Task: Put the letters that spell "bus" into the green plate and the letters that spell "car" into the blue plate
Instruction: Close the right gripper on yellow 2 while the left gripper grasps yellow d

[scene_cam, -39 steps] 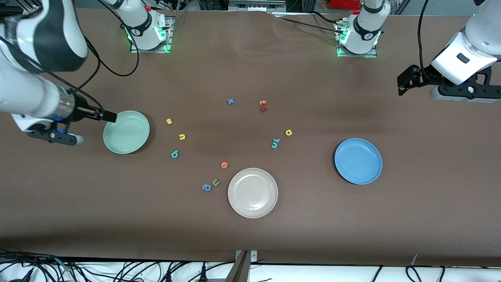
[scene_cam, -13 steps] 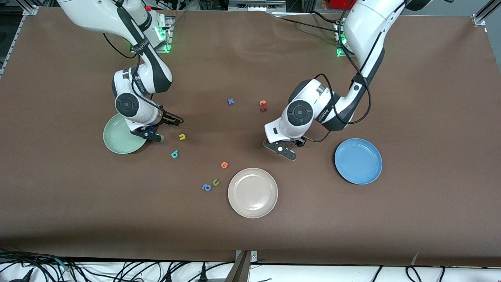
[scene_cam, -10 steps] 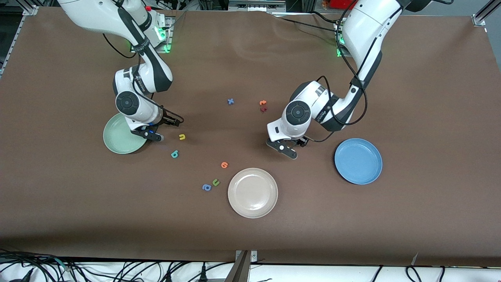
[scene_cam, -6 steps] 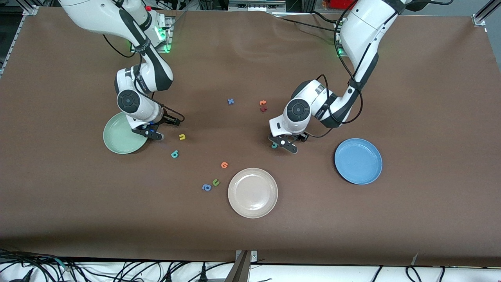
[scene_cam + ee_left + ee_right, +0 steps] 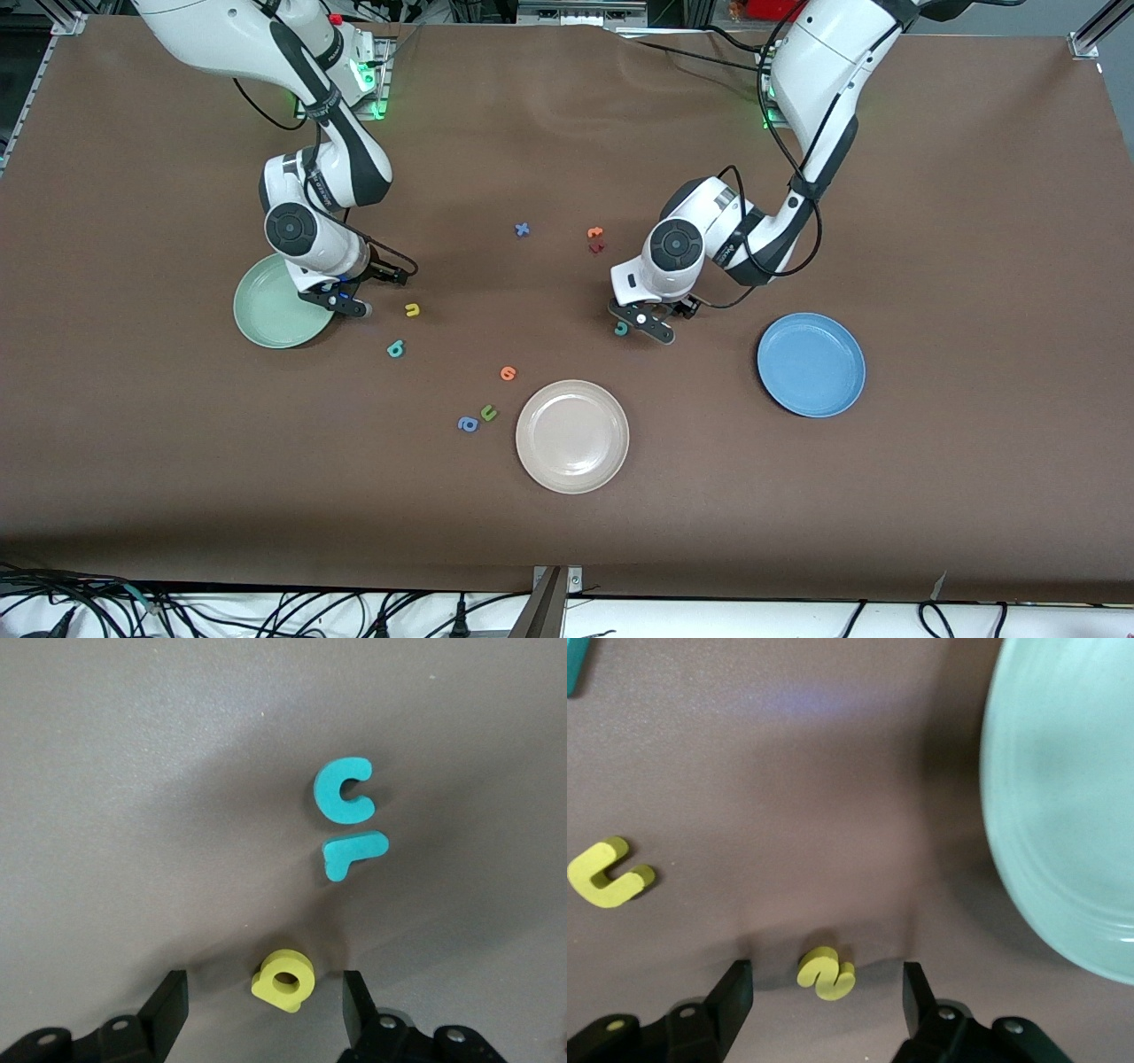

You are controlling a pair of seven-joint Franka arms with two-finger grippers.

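Note:
In the left wrist view my left gripper (image 5: 264, 1010) is open, its fingers flanking the yellow "a" (image 5: 285, 980) without touching it. The teal "c" (image 5: 343, 790) and teal "r" (image 5: 354, 854) lie close by on the cloth. My right gripper (image 5: 824, 997) is also open, with the yellow "s" (image 5: 826, 973) between its fingers. The green plate (image 5: 1063, 815) lies just beside it. The yellow "u" (image 5: 411, 309) and teal "b" (image 5: 395, 348) lie nearer the front camera. The blue plate (image 5: 811, 364), with nothing on it, sits toward the left arm's end.
A beige plate (image 5: 572, 436) lies near the table's front. An orange letter (image 5: 508, 373), a green "u" (image 5: 488, 412) and a blue "a" (image 5: 467, 424) lie beside it. A blue "x" (image 5: 522, 229) and orange and red letters (image 5: 595, 239) lie mid-table.
Both arms swung in from the table's ends and came down over the letters. In the last second the left hand shifted slightly toward the bases, uncovering a teal letter.

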